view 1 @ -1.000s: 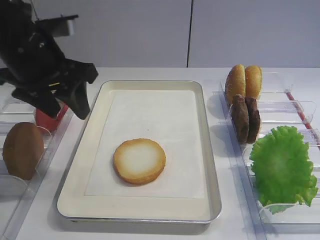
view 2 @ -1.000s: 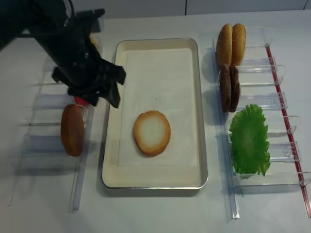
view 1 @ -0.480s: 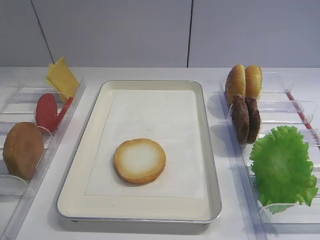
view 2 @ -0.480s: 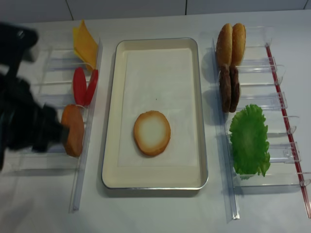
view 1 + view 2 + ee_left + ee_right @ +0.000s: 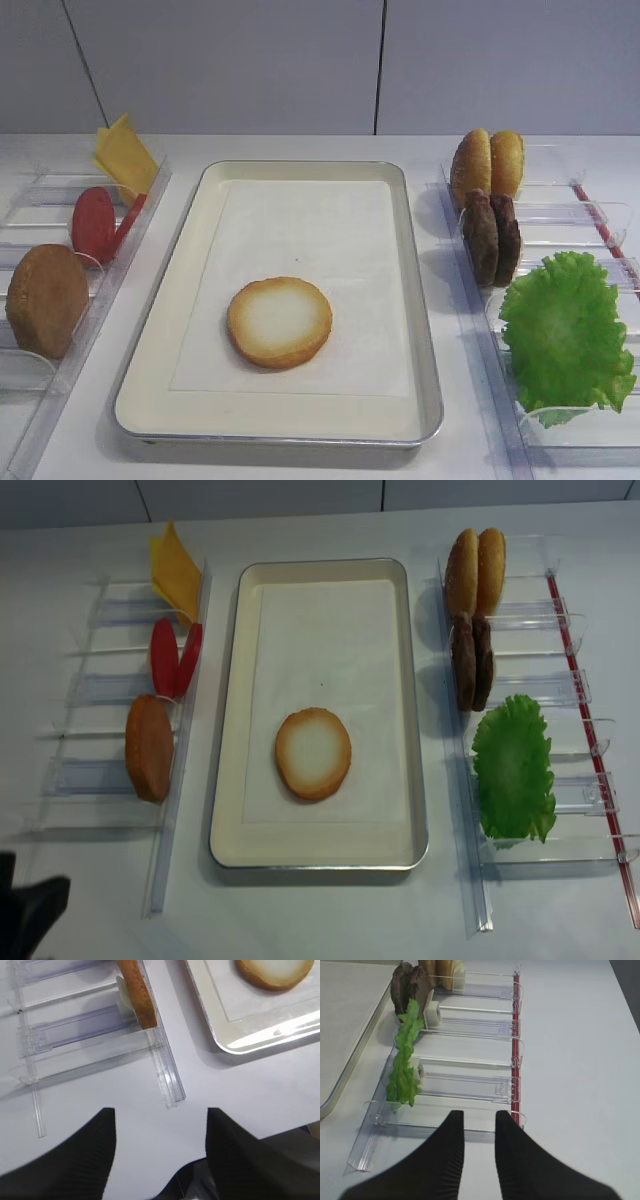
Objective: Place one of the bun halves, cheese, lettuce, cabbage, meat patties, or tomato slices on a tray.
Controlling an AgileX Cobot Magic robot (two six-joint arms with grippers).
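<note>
A bun half (image 5: 279, 322) with a pale cut face lies flat on the paper liner of the metal tray (image 5: 168, 300), toward its near end. It also shows at the top right of the left wrist view (image 5: 272, 972). My left gripper (image 5: 160, 1112) hangs open over bare table, near the front end of the left bins, with nothing between its fingers. My right gripper (image 5: 479, 1114) hovers by the near end of the right bins, its fingers a narrow gap apart and empty. Cheese (image 5: 125, 155), tomato slices (image 5: 95, 222), meat patties (image 5: 490, 237) and lettuce (image 5: 565, 335) stand in bins.
Clear plastic bins line both sides of the tray. An all-brown bun half (image 5: 45, 300) stands on edge in the left row. Two golden buns (image 5: 487, 165) stand at the far right. A dark part of the left arm (image 5: 30, 915) shows at the front left corner.
The left arm has pulled back from over the tomato bin toward the front left, leaving the first overhead view. The bun half on the tray has not moved.
</note>
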